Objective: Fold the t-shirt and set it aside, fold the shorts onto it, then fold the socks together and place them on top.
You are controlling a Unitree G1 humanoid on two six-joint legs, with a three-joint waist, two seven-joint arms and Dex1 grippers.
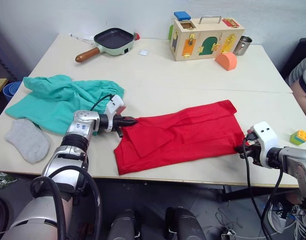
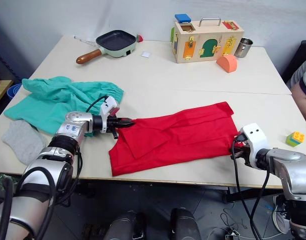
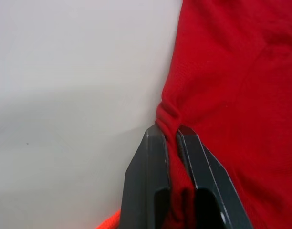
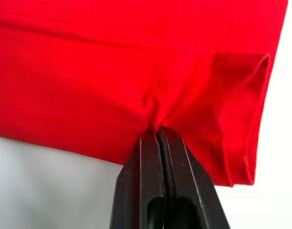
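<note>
The red t-shirt [image 1: 183, 135] lies stretched flat across the near middle of the table, partly folded over itself. My left gripper [image 1: 132, 121] is shut on its left edge, the cloth bunched between the fingers [image 3: 158, 157]. At the shirt's right end my right gripper [image 1: 241, 148] is shut on the hem, pinching a pucker of red cloth [image 4: 155, 121]. The teal-green shorts [image 1: 63, 100] lie crumpled to the left of the shirt. A grey sock [image 1: 27, 140] rests near the table's front left corner.
At the back of the table stand a green frying pan [image 1: 110, 42], a wooden latch box [image 1: 205, 39], a metal cup [image 1: 241, 45] and an orange block [image 1: 226, 60]. Toy bricks [image 1: 299, 136] sit at the right edge. A person [image 1: 303, 80] sits on the right.
</note>
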